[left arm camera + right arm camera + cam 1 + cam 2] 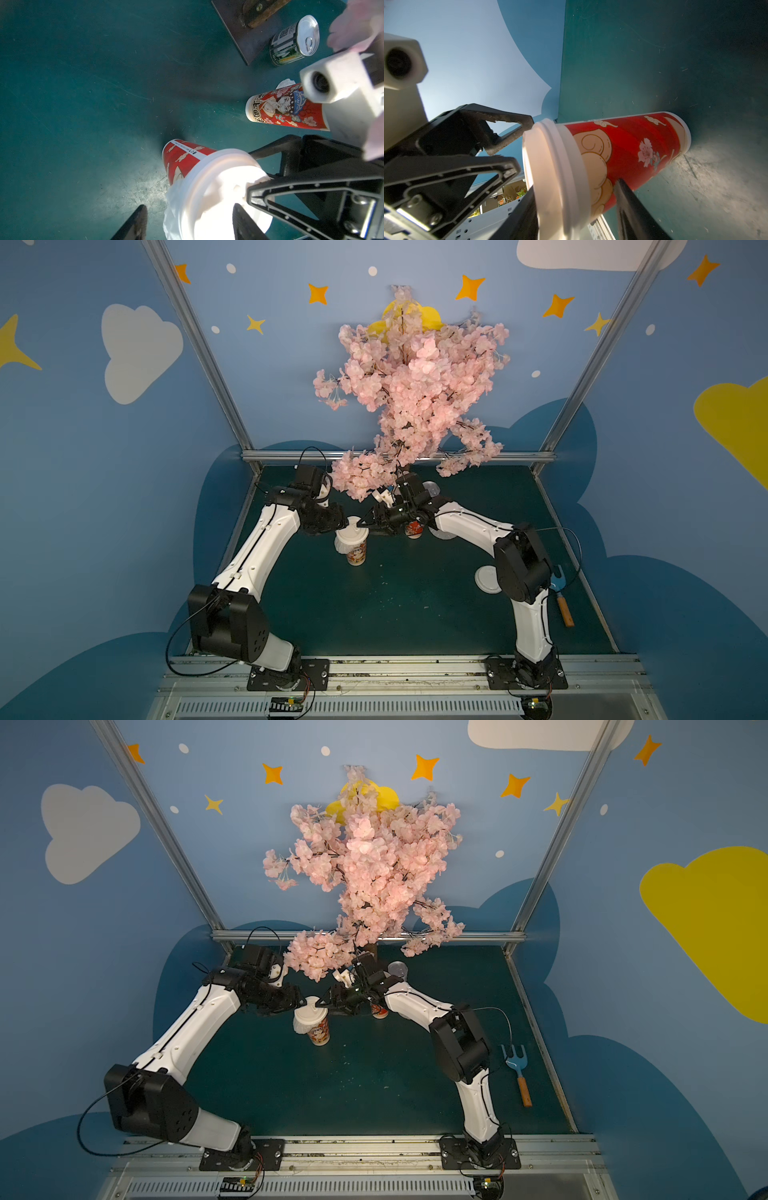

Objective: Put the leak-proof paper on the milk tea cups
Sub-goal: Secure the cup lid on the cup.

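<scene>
At mid-table, the near milk tea cup (357, 551) stands upright, white lid (352, 529) on, leak-proof paper (172, 199) caught under the lid, its skirt hanging down the wall. Left gripper (345, 524): jaws apart, straddling the lid; one finger (141, 222) clear of the paper. Right gripper (361, 523): jaws parted about the lid rim; pinching or not, cannot tell. Left wrist view alone shows most of the second cup (286, 113), plus a can (295, 40); top views hide most of that cup behind the right arm (469, 526).
</scene>
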Controlling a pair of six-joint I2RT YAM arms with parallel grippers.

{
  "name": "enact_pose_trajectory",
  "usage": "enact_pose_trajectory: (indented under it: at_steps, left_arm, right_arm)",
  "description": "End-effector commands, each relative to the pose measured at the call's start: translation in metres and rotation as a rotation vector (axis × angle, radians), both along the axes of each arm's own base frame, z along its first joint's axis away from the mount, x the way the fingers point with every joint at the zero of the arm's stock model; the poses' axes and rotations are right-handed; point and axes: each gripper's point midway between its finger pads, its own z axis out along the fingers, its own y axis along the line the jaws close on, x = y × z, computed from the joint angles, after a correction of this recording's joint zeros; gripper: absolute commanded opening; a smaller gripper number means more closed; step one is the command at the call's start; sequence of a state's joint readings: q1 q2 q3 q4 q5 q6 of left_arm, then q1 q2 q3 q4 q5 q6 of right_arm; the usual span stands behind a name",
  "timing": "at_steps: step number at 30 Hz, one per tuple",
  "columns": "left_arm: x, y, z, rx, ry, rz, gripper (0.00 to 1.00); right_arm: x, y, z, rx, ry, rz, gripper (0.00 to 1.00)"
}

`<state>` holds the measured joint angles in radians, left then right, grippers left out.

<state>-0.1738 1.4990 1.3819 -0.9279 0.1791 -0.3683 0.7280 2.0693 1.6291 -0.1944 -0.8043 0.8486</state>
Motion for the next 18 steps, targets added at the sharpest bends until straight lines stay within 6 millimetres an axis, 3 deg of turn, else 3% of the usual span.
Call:
enact_pose_trajectory:
  at_steps: [1,4,18]
  left_arm:
    - [-0.003,-0.002,-0.006,-0.028,0.021,0.0,0.61]
    - [-0.008,-0.001,-0.015,-0.037,0.041,-0.001,0.51]
    - [-0.033,-0.003,-0.06,-0.066,0.128,0.018,0.46]
  right_arm:
    - [-0.008,-0.005,-0.02,-0.061,0.045,-0.003,0.56]
    - [-0.007,-0.005,-0.02,-0.06,0.043,-0.005,0.56]
    - [-0.007,-0.005,-0.019,-0.06,0.041,-0.002,0.56]
